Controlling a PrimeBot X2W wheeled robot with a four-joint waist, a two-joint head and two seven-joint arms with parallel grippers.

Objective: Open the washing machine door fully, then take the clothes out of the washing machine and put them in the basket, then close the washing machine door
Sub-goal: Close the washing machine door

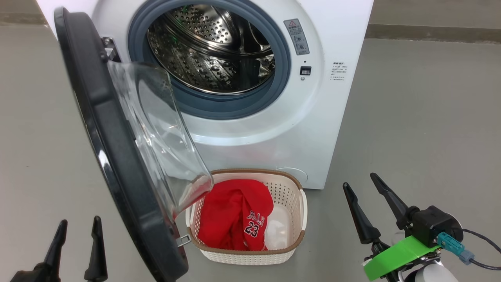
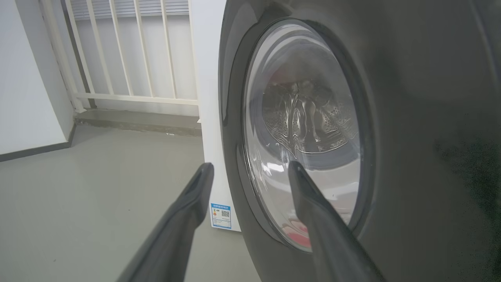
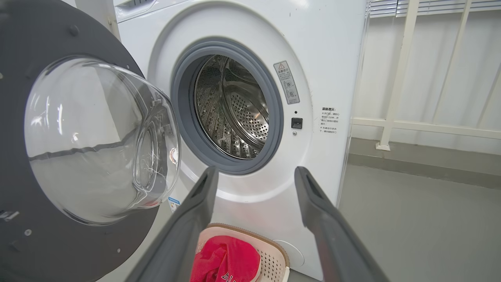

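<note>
The white washing machine (image 1: 313, 117) stands ahead with its steel drum (image 1: 211, 47) showing no clothes inside. Its door (image 1: 105, 156) hangs open to the left, black rim toward me, its glass bowl (image 1: 160, 133) bulging over the basket. The cream basket (image 1: 287, 250) sits on the floor before the machine, holding the red "23" jersey (image 1: 238, 215). My left gripper (image 1: 78, 225) is open at the lower left, just outside the door (image 2: 411, 98). My right gripper (image 1: 358, 180) is open at the lower right, right of the basket (image 3: 274, 262).
Grey floor (image 1: 422, 125) spreads on both sides of the machine. A white railing (image 3: 395, 78) and a low step (image 3: 422, 156) run behind it. A blue label sticker (image 2: 221, 215) marks the machine's side. A green band (image 1: 395, 254) and a cable (image 1: 481, 250) sit on my right wrist.
</note>
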